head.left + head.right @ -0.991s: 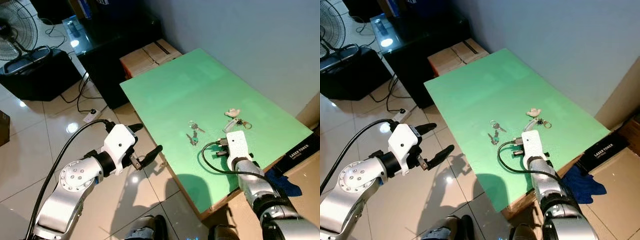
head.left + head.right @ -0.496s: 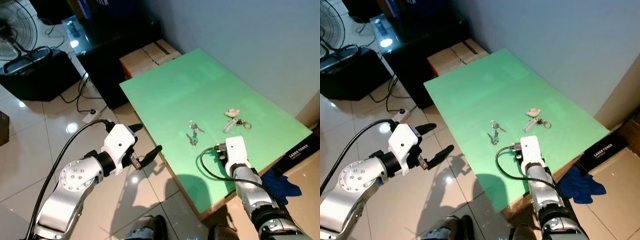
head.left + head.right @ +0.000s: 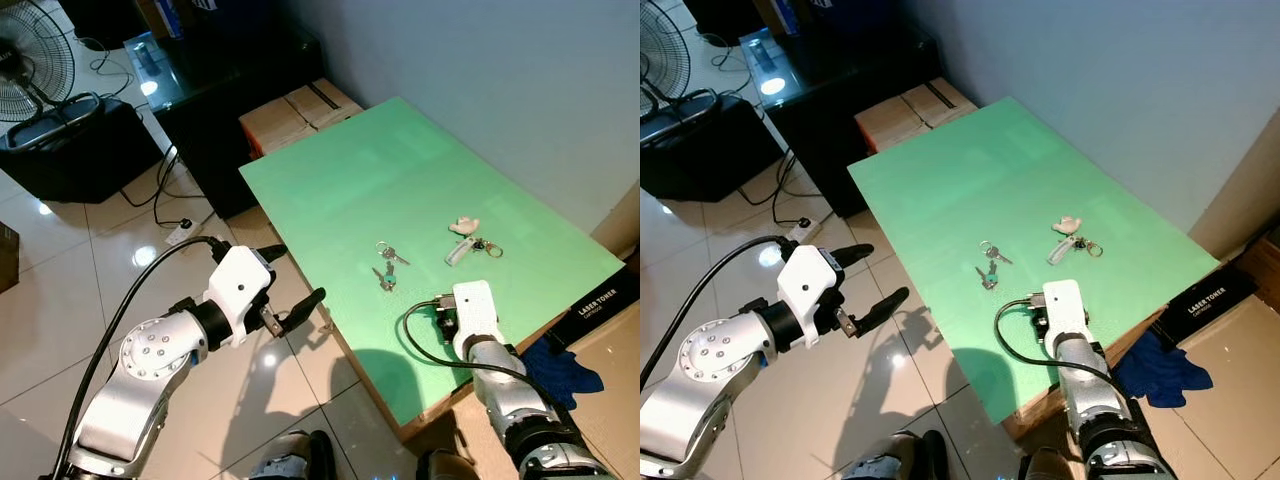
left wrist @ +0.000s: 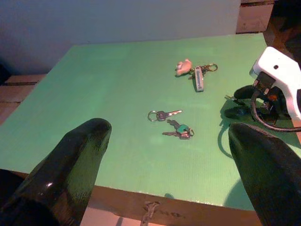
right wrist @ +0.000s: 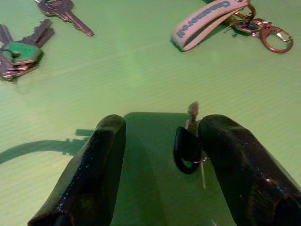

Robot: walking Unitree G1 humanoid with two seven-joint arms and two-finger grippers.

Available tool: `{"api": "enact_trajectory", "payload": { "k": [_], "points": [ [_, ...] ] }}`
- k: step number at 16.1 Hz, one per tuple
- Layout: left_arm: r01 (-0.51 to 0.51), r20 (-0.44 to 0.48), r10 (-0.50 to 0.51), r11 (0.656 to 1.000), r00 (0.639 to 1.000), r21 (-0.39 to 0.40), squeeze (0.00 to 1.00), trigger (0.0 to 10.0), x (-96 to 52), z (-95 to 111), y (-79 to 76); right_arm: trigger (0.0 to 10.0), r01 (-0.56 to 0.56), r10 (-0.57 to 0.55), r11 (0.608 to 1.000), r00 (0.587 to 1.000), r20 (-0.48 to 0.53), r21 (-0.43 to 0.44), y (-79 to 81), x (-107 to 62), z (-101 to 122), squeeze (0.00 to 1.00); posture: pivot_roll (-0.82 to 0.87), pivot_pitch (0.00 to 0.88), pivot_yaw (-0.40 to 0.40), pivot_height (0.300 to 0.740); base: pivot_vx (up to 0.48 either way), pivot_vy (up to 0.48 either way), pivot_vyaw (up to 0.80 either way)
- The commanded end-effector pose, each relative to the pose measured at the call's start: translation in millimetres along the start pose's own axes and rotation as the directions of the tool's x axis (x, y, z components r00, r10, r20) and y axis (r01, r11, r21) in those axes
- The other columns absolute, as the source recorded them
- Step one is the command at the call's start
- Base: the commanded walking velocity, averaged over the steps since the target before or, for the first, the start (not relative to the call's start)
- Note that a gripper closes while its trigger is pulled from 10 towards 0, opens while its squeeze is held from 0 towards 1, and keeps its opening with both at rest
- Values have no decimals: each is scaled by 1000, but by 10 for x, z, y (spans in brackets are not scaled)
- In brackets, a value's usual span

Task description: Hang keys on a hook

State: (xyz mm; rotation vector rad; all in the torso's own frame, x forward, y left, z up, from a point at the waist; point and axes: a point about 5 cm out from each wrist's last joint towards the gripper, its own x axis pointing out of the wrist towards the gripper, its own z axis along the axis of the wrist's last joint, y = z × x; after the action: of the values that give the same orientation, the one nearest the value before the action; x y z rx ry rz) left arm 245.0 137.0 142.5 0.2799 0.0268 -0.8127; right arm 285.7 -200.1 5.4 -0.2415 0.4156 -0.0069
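Eye views: left gripper (image 3: pixel 297 285) off the green table (image 3: pixel 330 190), over floor, fingers spread, nothing held. Right gripper (image 3: pixel 1038 318) low over table's near part; bunch w/ green-capped key (image 3: pixel 986 277) and single key (image 3: pixel 990 250) just beyond its tips, strap keychain (image 3: pixel 1068 246) nearer.

L wrist view: keys lie ahead between spread fingers (image 4: pixel 70 165).

R wrist view: fingers (image 5: pixel 94 174) apart; small black key (image 5: pixel 187 141) touching one finger's inner side, not pinched.
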Motion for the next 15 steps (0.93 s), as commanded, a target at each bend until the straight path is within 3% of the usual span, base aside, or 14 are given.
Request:
{"api": "enact_trajectory", "payload": {
  "k": [1, 7, 8, 9, 10, 15],
  "points": [
    [7, -17, -7, 1000, 1000, -3, 0, 10000, -12, -29, 11, 10000, -18, 18, 1000, 999, -26, 4, 21, 6, -23, 0, 111, 151, 190, 740, 0, 0, 0],
    [4, -15, -5, 1000, 1000, -4, 0, 10000, -6, -21, 4, 10000, -55, 52, 998, 996, -69, -30, 28, -3, -82, 0, 113, 150, 181, 740, 0, 0, 0],
    [5, -14, -5, 1000, 1000, -5, 0, 10000, -5, -20, 0, 5176, -53, 51, 998, 996, -71, -29, 27, -5, -88, 0, 112, 151, 183, 740, 0, 0, 0],
    [7, -13, -7, 1000, 1000, -5, 0, 10000, -3, -19, -4, 2078, -51, 49, 998, 996, -74, -25, 26, -6, -94, 0, 112, 153, 184, 740, 0, 0, 0],
    [8, -13, -8, 1000, 1000, -4, 0, 10000, -2, -18, -6, 0, -53, 51, 998, 996, -75, -21, 29, -7, -96, 0, 112, 154, 184, 740, 0, 0, 0],
    [5, -15, -5, 1000, 1000, -5, 0, 10000, -11, -24, -12, 0, -55, 54, 998, 996, -76, -12, 49, -9, -101, 0, 113, 148, 177, 740, 0, 0, 0]
  ]
}}
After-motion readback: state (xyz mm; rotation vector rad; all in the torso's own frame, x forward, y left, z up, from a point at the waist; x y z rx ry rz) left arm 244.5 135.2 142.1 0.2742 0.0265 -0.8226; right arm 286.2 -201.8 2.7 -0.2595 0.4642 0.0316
